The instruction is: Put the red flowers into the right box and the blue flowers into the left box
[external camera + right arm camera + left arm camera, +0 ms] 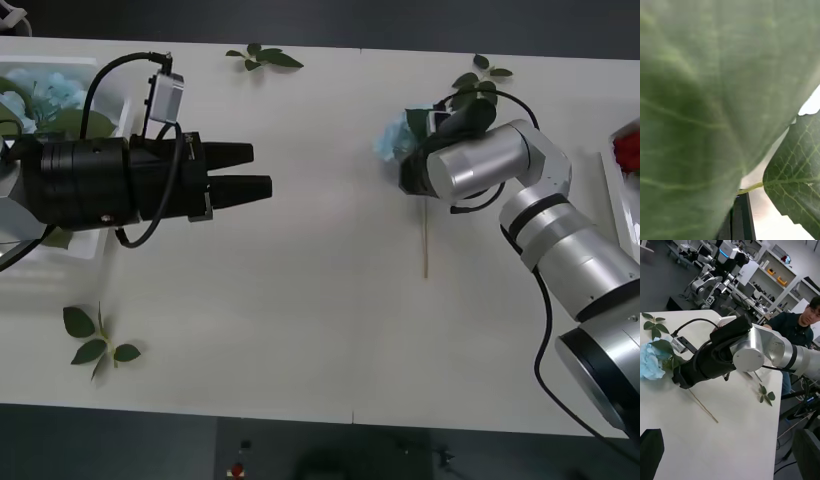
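Observation:
One blue flower [390,140] lies on the white table right of centre, its thin stem [425,245] pointing toward the near edge. My right gripper [408,165] is down at its leaves; in the left wrist view its black fingers [679,379] sit where the stem meets the blue flower [649,362]. A big leaf [707,112] covers the right wrist view, with parts of both fingers at the bottom centre. My left gripper [255,170] hovers open, left of centre. The left box [60,245] holds blue flowers [50,90]. The right box [615,190] shows red flowers [628,150].
Loose leaf sprigs [485,70] lie at the far edge [265,57], at the near left [100,345] and behind the right gripper. Bare table stretches between the two arms. A person sits beyond the table's right end [801,324].

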Available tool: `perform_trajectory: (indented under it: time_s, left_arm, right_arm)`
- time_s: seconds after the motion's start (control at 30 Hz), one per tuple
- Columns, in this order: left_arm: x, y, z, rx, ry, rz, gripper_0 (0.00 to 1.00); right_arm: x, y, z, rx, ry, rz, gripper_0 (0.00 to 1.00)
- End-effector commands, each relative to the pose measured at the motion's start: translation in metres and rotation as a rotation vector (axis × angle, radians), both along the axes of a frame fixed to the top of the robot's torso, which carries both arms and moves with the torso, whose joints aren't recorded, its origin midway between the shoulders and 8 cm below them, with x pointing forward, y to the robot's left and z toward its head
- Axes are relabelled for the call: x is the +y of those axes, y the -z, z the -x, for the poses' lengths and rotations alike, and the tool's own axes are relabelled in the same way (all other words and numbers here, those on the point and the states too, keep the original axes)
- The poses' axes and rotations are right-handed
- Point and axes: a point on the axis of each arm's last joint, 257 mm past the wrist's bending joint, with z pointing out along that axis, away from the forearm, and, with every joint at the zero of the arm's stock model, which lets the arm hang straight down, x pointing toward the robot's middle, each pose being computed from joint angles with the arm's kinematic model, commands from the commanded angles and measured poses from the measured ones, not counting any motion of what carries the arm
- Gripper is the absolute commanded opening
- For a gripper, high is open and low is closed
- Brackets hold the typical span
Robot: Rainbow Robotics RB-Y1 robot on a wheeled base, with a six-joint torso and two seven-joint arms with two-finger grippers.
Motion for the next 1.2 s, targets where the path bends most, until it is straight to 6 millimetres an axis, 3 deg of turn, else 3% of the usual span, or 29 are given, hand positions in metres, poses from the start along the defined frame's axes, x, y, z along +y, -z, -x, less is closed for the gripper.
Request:
perform_trajectory:
  time_s: [0.03, 0.4, 0.6, 0.77, 0.83, 0.93, 1.2]
  left_arm:
    - [0.001, -0.014, -0.002, -0.045, -0.004, 0.014, 1.0]
    - [0.0, -0.018, -0.001, -0.029, 0.003, 0.036, 1.0]
    - [-0.011, -0.021, 0.003, -0.01, 0.018, 0.082, 1.0]
    - [-0.025, -0.009, 0.002, 0.042, 0.024, 0.145, 1.0]
    - [-0.027, -0.007, 0.003, 0.053, 0.027, 0.155, 1.0]
    - [-0.046, 0.013, 0.002, 0.133, 0.024, 0.241, 1.0]
    - [-0.088, 0.027, 0.004, 0.234, 0.056, 0.376, 1.0]
  right_arm:
    - [0.0, -0.05, -0.018, -0.065, 0.011, -0.098, 0.0]
    - [0.0, -0.152, -0.005, -0.122, -0.14, -0.289, 0.0]
    - [0.001, -0.213, 0.025, -0.209, -0.33, -0.407, 0.0]
    - [0.0, -0.253, 0.059, -0.334, -0.517, -0.439, 0.0]
    - [0.0, -0.255, 0.063, -0.347, -0.538, -0.434, 0.0]
    - [0.006, -0.268, 0.095, -0.46, -0.681, -0.377, 0.0]
    - [0.034, -0.281, 0.144, -0.623, -0.891, -0.297, 0.0]
